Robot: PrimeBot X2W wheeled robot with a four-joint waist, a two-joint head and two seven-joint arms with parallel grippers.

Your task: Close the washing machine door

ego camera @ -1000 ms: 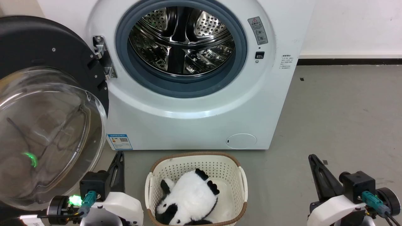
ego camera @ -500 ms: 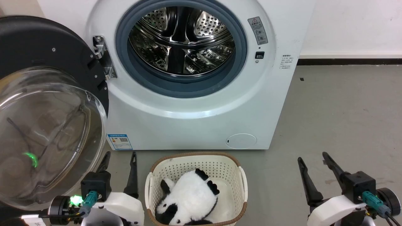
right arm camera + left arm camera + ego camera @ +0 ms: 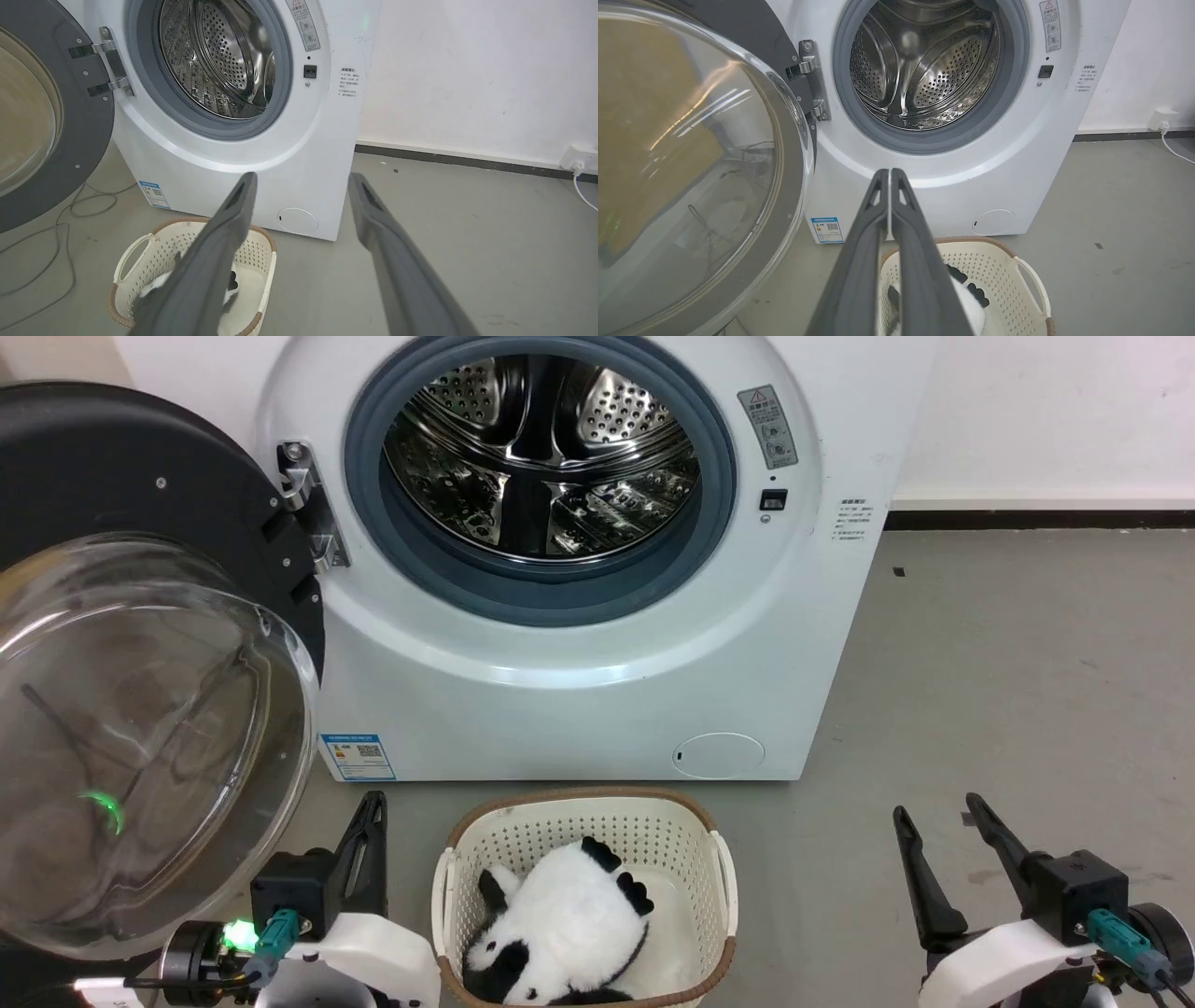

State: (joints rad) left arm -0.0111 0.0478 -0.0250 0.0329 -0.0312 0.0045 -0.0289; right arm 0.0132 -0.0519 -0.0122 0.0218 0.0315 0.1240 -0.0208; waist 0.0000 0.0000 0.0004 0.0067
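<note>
Now wide open at left of the washing machine (image 3: 579, 681): the washing machine door (image 3: 140, 663). Beside it, left hand (image 3: 375, 800) pressed together, likely for a push; near right, right hand (image 3: 935, 805) spread, idle.

The washing machine (image 3: 579, 709) is white, its door (image 3: 93, 457) black — basket (image 3: 523, 840) cream.

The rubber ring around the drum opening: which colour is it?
The rubber ring is grey, clearest in the head view.

Perhaps laundry room: washing machine (image 3: 579, 709)
</note>
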